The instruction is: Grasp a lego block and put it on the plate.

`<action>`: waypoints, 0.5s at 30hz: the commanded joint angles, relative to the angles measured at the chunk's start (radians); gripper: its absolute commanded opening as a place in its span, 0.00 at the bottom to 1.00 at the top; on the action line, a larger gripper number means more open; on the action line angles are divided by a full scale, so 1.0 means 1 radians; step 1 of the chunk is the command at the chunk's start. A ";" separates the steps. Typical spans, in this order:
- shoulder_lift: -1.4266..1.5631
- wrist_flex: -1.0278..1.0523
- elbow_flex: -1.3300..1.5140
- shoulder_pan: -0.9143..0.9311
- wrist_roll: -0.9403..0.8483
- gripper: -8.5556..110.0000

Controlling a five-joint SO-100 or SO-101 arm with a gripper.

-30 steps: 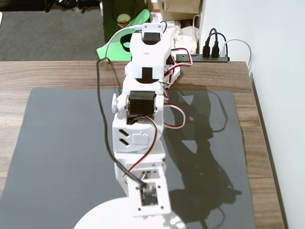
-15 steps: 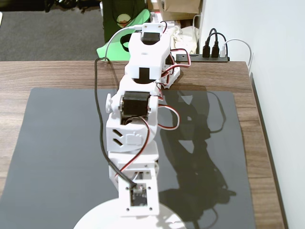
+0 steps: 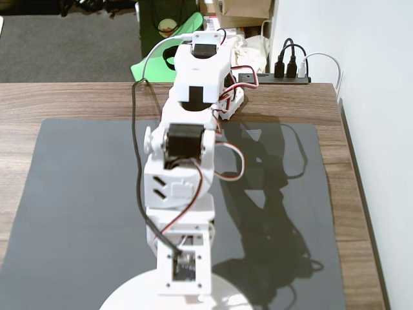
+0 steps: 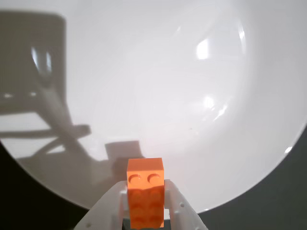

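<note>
In the wrist view the orange lego block (image 4: 145,191) sticks out from between my gripper's (image 4: 145,188) white fingers (image 4: 177,206), which are shut on its two long sides. It hangs over the near part of the white plate (image 4: 158,81), which fills most of that view, and casts a small shadow on it. In the fixed view only the plate's far rim (image 3: 126,287) shows at the bottom edge, with the white arm's wrist (image 3: 182,263) stretched above it. The block and the fingers are hidden under the arm there.
A black mat (image 3: 71,194) covers the wooden table (image 3: 64,97). The arm's base (image 3: 203,77) stands at the mat's far edge, with black and red cables along it. A power strip (image 3: 284,79) lies at the back right. The table's right edge runs along a white wall.
The wrist has swung left and a little toward the bottom edge, farther over the plate. The arm's shadow on the mat shifted with it.
</note>
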 commanded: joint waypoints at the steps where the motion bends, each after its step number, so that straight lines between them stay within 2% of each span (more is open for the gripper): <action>1: 0.098 -0.017 0.009 -0.002 0.012 0.13; 4: 0.097 -0.020 0.011 0.002 0.021 0.16; 7: 0.097 -0.049 0.011 0.006 0.072 0.25; 15: 0.132 -0.023 0.011 0.008 0.118 0.26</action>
